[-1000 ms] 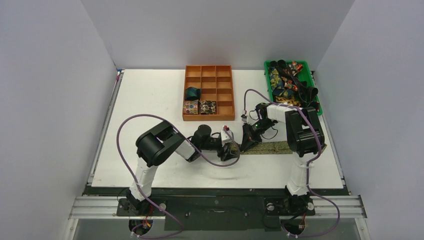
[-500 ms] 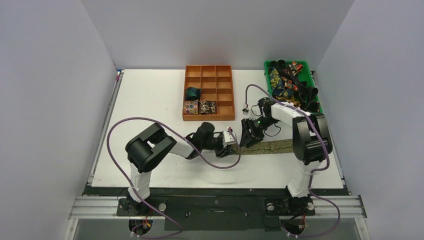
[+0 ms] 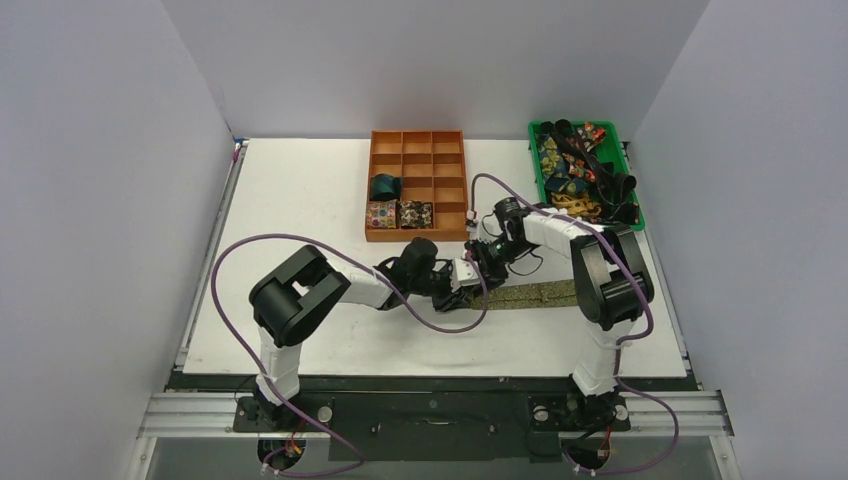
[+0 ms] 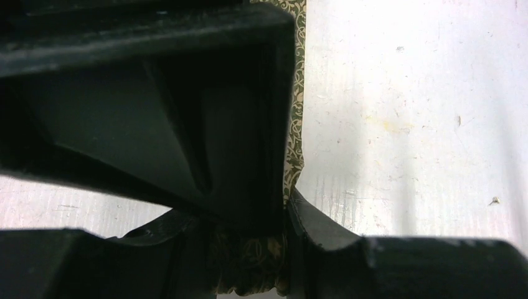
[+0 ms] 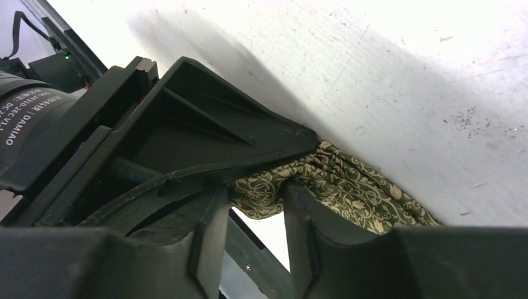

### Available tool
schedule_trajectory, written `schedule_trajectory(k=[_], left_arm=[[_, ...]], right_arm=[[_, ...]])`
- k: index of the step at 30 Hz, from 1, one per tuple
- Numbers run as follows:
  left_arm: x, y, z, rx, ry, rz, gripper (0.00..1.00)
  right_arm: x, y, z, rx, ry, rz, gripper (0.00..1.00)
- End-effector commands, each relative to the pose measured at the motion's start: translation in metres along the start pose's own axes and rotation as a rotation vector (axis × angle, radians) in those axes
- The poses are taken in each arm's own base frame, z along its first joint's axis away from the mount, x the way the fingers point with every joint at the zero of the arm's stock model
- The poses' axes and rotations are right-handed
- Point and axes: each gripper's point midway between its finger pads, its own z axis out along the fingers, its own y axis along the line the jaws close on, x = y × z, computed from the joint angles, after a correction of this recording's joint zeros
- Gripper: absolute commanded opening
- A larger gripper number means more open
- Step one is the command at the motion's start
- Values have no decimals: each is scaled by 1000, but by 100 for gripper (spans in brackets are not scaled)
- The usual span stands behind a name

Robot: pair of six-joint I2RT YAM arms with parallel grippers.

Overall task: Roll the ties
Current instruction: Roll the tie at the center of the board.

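**Starting the coil on the olive-gold tie (image 3: 540, 295).** The tie lies flat on the counter (image 3: 300, 200), right of centre, between the orange divided tray (image 3: 418, 237) and the near edge. Its left end is bunched where my two claws meet.

My left claw (image 3: 463, 294) is closed on that bunched end. In the left wrist view the gathered fabric (image 4: 249, 265) fills the gap between its fingers. My right claw (image 3: 484, 268) stands partly open astride the tie just beside it. It is closing, and gathered fabric shows between its fingers (image 5: 324, 249).

**Technique, as I judge it.**
- Keep the left pinch firm and wind by turning the wrist, so that each turn lands squarely on the last.
- Let the right claw steady the flat length, straight and lightly taut, so that the coil does not skew or telescope.

**Compared with one second earlier.**
- The grip has changed sides. The right claw then held the end while the left stood wide beside it.
- The left claw has barely moved, and the tie's end is about where it was.
- Three rolled ties (image 3: 384, 186) remain in the tray's compartments.
- The green bin (image 3: 537, 160) of loose ties is undisturbed.
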Motion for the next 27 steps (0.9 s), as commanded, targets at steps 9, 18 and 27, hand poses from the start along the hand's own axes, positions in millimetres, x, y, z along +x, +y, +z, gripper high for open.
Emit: schedule_trajectory(k=[9,18,27], left_arm=[[78,-18,-15,0,256,-131,29],[3,-11,-35,7,-28,-61,71],[-28,-11,-12,31,-169,-80,79]], right_arm=[[13,-59,-7,216,75,25,0],[33,-114,-24,417,148,-14,0],[29,-125,-22,473,140,7,0]])
